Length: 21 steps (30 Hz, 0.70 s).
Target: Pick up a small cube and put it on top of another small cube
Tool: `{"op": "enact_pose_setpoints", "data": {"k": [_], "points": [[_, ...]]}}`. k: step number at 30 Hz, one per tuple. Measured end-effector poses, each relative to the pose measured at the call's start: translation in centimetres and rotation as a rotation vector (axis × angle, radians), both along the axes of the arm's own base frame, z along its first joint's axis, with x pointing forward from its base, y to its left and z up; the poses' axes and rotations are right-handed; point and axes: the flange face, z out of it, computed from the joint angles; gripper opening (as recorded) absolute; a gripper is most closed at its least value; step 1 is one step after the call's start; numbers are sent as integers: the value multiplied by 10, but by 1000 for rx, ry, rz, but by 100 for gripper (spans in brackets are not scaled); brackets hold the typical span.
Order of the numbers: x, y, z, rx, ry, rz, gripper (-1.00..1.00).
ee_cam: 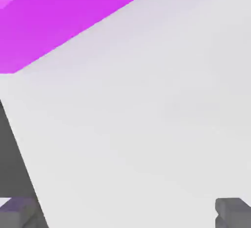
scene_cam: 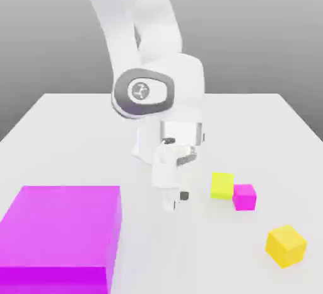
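Three small cubes on a plain white tabletop (scene_cam: 76, 135) against a grey, featureless backdrop: yellow-green cube (scene_cam: 222, 185) touching a magenta cube (scene_cam: 245, 196) toward the exterior view's right, orange-yellow cube (scene_cam: 286, 245) apart, nearer the front edge. Large magenta block (scene_cam: 60, 239) at the exterior view's lower left. White Panda arm (scene_cam: 148, 40) with a round emblem on its grey-ringed joint cap, no readable writing; gripper (scene_cam: 176, 202) released, fingers spread wide and empty, over bare table between the large magenta block and the small cubes, fingertips (ee_cam: 234, 211) grey.
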Motion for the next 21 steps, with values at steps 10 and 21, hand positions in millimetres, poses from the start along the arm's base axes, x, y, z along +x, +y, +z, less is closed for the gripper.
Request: {"op": "enact_pose_setpoints", "data": {"k": [10,21], "points": [[40,-139,2,143,-127,-877,100],[38,-292,-7,369,-186,-1881,100]]}}
